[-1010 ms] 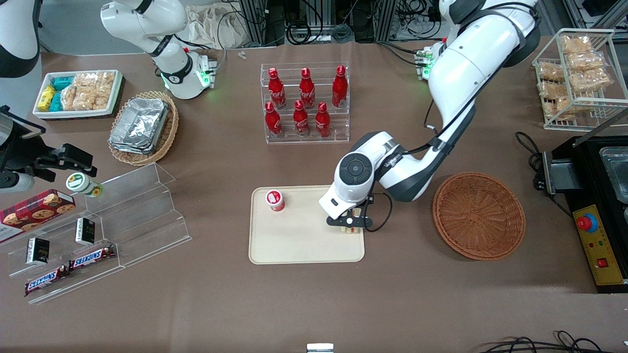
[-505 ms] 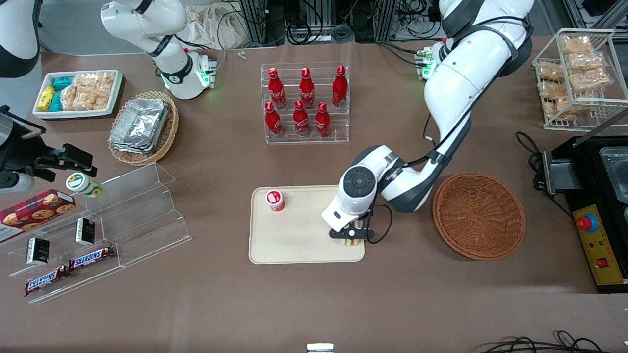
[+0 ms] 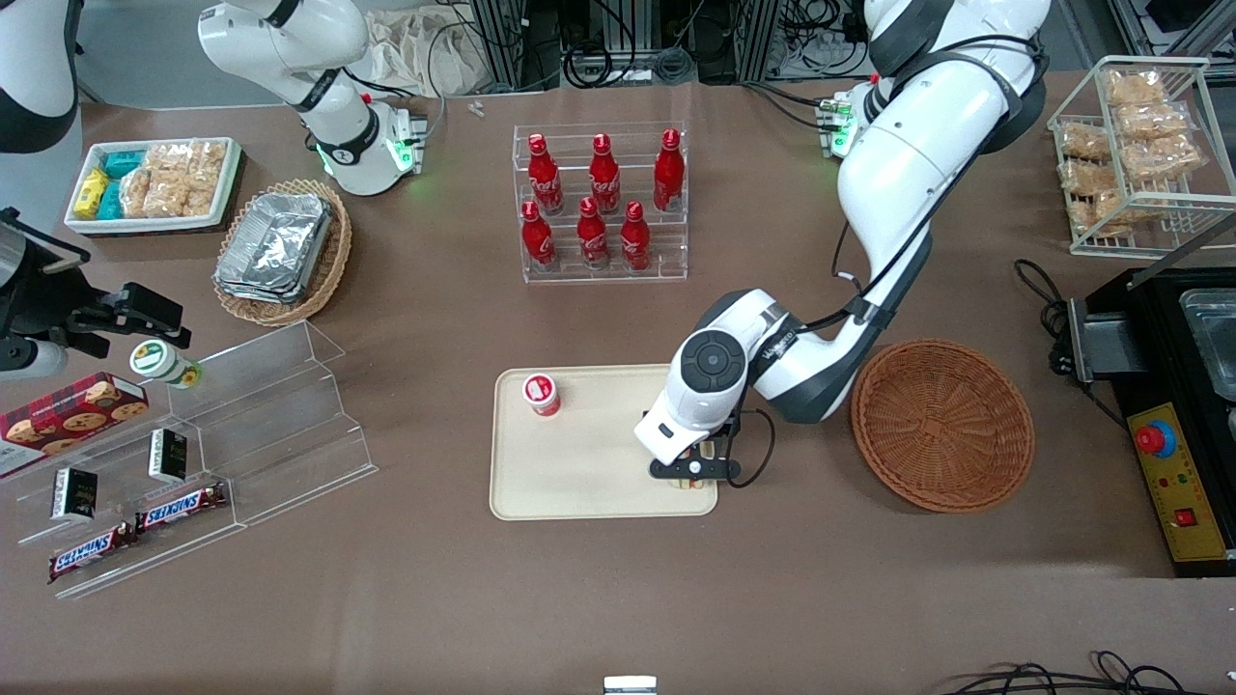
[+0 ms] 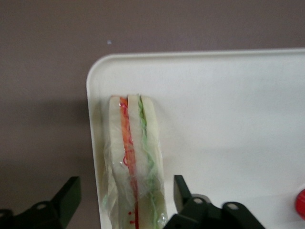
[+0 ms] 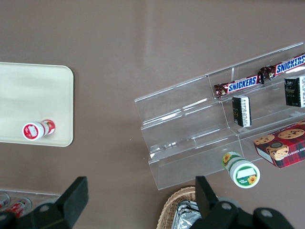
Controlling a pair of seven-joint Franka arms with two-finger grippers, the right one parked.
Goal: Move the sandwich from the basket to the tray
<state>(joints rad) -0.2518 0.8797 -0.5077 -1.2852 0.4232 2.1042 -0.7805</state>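
Observation:
The wrapped sandwich (image 4: 136, 157) lies on the cream tray (image 4: 228, 119), along its short rim by a rounded corner. In the front view only a bit of the sandwich (image 3: 689, 482) shows under the hand, at the tray's (image 3: 579, 483) corner nearest the camera and nearest the basket. My left gripper (image 3: 693, 470) hangs low over it. In the left wrist view the gripper (image 4: 126, 200) is open, with one finger on each side of the sandwich and a gap on both sides. The round reddish-brown basket (image 3: 941, 425) stands empty beside the tray, toward the working arm's end.
A small red-capped bottle (image 3: 542, 394) stands on the tray. A clear rack of red cola bottles (image 3: 601, 203) is farther from the camera. An acrylic step shelf (image 3: 222, 434) with snacks and an oval basket of foil trays (image 3: 282, 251) lie toward the parked arm's end.
The left gripper has moved nearer to the front camera with the sandwich, down to the tray's corner, and now stands with its fingers apart from it.

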